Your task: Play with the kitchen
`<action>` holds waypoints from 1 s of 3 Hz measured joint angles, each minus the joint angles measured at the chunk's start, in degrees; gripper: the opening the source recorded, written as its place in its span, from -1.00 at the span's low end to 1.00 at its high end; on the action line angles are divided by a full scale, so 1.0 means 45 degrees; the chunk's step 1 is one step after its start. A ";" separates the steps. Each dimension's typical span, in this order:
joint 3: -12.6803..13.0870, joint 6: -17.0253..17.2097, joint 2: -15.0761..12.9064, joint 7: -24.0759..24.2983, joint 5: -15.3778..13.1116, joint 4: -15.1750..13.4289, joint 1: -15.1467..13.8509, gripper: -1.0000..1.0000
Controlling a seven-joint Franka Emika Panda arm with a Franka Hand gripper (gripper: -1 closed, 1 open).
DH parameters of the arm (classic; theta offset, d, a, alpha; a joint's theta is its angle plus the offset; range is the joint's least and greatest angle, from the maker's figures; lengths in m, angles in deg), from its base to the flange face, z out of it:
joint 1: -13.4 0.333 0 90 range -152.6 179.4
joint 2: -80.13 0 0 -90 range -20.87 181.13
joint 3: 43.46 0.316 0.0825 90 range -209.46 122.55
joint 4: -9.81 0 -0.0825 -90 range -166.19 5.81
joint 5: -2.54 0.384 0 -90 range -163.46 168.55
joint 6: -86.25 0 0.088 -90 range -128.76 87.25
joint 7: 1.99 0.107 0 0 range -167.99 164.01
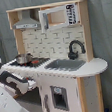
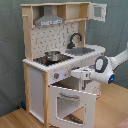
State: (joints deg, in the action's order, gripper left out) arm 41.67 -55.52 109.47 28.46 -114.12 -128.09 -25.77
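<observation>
The kitchen (image 1: 55, 42) of white panels and light wood stands upright in both exterior views, and its side panel (image 2: 36, 85) faces the second exterior view. A steel pot (image 1: 23, 58) (image 2: 52, 55) sits on the hob. The black faucet (image 1: 75, 48) (image 2: 75, 39) arches over the grey sink (image 1: 67, 64) (image 2: 85, 50). The oven door (image 2: 70, 93) hangs open, tilted outward. My gripper (image 2: 76, 73) reaches in from the second exterior view's right. It sits just above the open door's top edge and under the counter front. In the first exterior view my gripper (image 1: 31, 84) is at the lower left.
A range hood (image 1: 26, 21) (image 2: 48, 20) and an upper cabinet (image 1: 57, 16) with a small door (image 2: 97, 11) top the unit. A cupboard door (image 1: 59, 97) sits below the sink. A grey curtain (image 2: 12, 60) hangs behind, and a wooden floor (image 2: 15, 117) lies underneath.
</observation>
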 joint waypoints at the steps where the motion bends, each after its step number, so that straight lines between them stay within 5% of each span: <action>1: 0.0001 -0.0005 0.0000 0.0025 0.0000 0.0000 -0.0003 -1.00; 3: -0.0008 -0.0416 0.0004 0.1665 -0.0013 0.0032 -0.0196 -1.00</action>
State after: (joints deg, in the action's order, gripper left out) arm 41.63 -57.39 109.48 35.96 -114.18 -127.94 -26.65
